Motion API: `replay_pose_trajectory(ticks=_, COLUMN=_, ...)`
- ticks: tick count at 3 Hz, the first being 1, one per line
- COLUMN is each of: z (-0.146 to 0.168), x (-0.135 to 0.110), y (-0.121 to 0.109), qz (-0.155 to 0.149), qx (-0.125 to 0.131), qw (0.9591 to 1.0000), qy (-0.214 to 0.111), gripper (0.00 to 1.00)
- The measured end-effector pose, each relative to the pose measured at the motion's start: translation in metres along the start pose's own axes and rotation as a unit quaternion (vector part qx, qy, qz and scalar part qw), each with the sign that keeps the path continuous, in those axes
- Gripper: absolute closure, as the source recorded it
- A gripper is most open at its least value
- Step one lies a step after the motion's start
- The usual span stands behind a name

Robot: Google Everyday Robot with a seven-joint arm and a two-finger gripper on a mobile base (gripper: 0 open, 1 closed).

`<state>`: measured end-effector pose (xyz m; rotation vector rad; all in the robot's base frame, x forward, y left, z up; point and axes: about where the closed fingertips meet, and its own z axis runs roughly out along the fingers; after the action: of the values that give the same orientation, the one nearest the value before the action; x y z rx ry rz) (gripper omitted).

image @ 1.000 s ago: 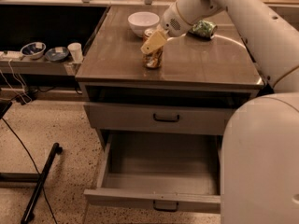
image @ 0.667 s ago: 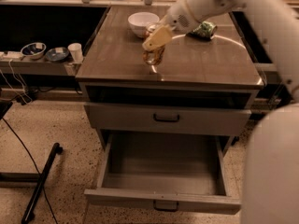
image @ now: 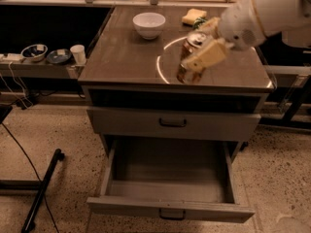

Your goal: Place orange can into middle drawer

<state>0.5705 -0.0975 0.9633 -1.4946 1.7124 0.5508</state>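
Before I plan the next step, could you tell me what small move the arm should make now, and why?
Probably carry the orange can forward past the front edge of the countertop. The gripper holds it tilted over the countertop; the middle drawer stands open below, nearer the camera.

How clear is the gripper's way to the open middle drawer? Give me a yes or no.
Probably yes. The gripper, shut on the orange can near the tabletop's front edge, has the middle drawer pulled out below it, with nothing visible inside or in between.
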Motion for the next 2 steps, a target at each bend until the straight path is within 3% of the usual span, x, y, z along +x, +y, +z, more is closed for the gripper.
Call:
replay_pose_trajectory(ticks=1, z=-0.019, x=0.047, y=0.064, qz=0.010, qx=-0.022, qw=0.9967, qy=0.077, gripper=1.00)
replay_pose_trajectory(ticks=2, z=-0.008, x=0.066, y=0.084, qz=0.020, qx=-0.042, qw=0.9942, qy=0.097, gripper=1.00)
